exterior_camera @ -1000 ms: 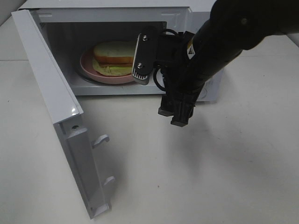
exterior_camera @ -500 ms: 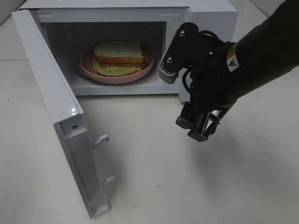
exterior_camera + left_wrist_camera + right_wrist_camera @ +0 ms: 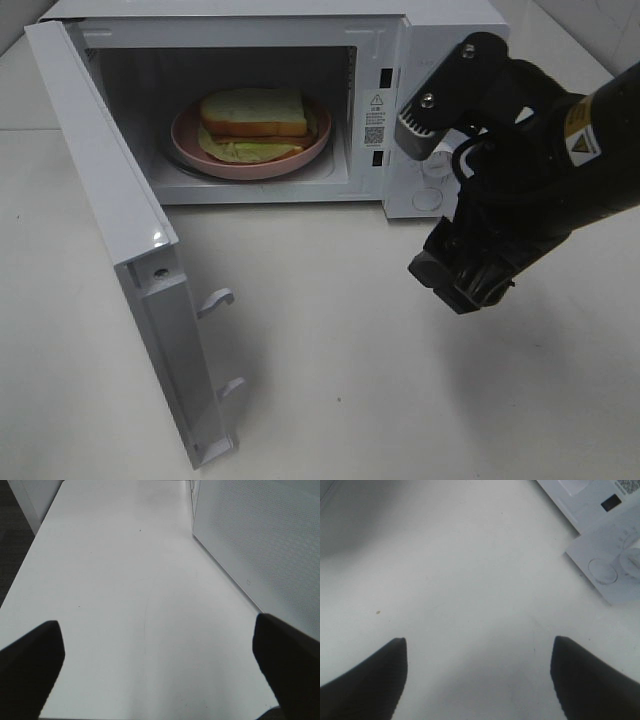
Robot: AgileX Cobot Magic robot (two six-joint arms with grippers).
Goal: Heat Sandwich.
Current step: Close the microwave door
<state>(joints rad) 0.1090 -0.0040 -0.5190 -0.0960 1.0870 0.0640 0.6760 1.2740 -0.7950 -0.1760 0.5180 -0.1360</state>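
- Sandwich [image 3: 253, 113] is sitting on the plate [image 3: 188, 150] inside the microwave [image 3: 440, 30], with the door [image 3: 100, 190] hanging open.
- Right pincer [image 3: 465, 285] is pulling away from the microwave's mouth toward its control side, spread wide and gripping nothing.
- Left pincer [image 3: 157, 630] is waiting empty and wide open; closing the door is probably coming next.

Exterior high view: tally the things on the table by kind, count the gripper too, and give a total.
microwave: 1
pink plate: 1
sandwich: 1
right gripper: 1
total: 4
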